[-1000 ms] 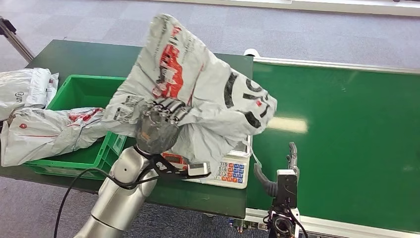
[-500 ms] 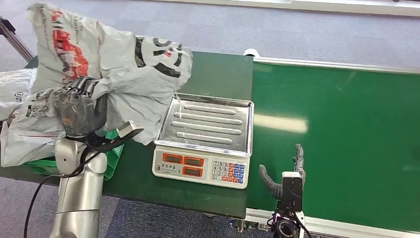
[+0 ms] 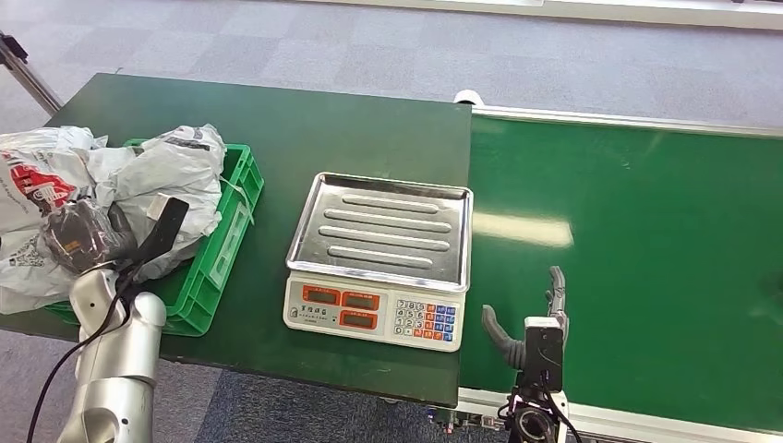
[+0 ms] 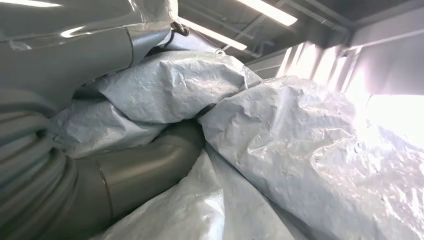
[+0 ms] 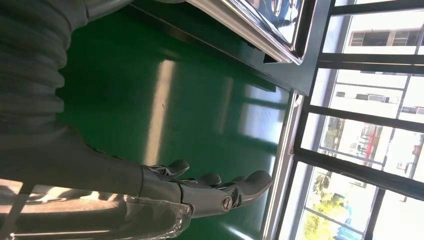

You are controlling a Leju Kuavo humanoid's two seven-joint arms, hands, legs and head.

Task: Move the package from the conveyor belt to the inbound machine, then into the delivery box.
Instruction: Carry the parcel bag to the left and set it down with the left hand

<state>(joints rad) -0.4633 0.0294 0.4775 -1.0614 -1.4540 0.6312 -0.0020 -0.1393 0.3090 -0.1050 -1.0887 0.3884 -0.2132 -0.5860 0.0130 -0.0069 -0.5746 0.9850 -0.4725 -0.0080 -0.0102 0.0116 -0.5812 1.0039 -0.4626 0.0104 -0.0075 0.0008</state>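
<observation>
One package [image 3: 138, 185], gripped by our left hand [image 3: 78, 238] at left, could snag on the green box [image 3: 226, 249] rim; right hand [image 3: 531, 318] hangs empty.

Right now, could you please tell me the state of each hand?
Left hand: holding the grey package over the green box.
Right hand: open, holding nothing, above the conveyor belt.

Bright, even indoor light, with glare in places

A pale sheen lies on the belt [image 3: 628, 249]; the right wrist view's windows [image 5: 370, 135] are blown out, and the bag [image 4: 280, 150] up close looks soft, perhaps out of focus.
</observation>
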